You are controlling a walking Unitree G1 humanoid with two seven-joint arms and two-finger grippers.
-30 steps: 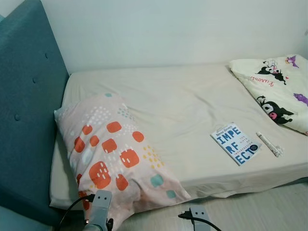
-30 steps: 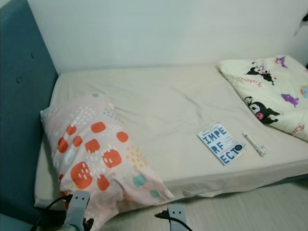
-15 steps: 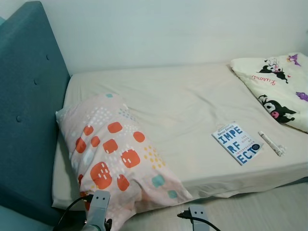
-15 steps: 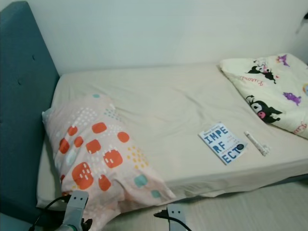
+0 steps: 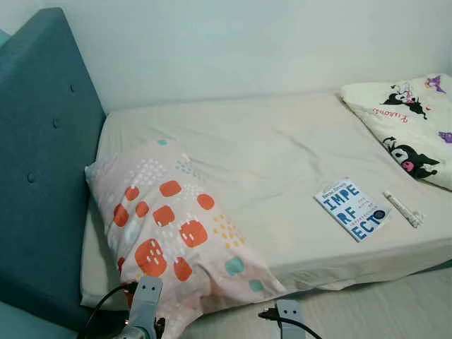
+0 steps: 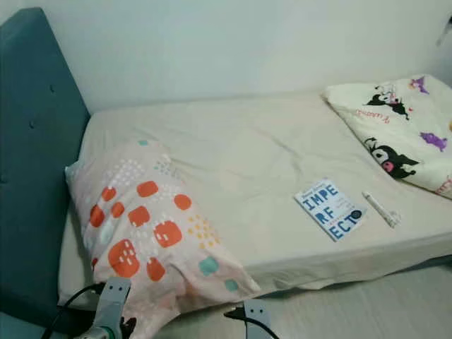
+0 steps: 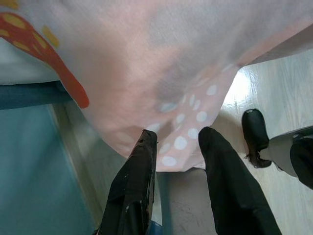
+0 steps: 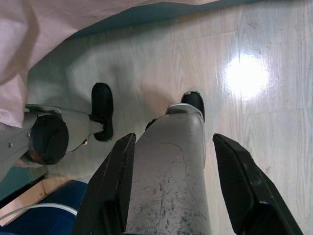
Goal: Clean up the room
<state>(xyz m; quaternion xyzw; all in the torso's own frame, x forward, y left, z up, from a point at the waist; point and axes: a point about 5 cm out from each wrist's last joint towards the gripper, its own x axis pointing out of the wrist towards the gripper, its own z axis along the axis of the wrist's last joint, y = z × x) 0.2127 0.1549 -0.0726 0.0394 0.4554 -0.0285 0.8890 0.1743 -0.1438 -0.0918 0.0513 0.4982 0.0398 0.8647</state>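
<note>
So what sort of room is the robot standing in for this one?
Most likely a bedroom. A bed with a cream fitted sheet stands against a white wall, with a teal padded headboard at one end, a patterned pillow hanging over its edge, and a cartoon-print pillow lying at the far end.

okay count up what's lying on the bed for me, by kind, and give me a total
Pillow: 2
Book: 1
Pen: 1
Total: 4
</note>
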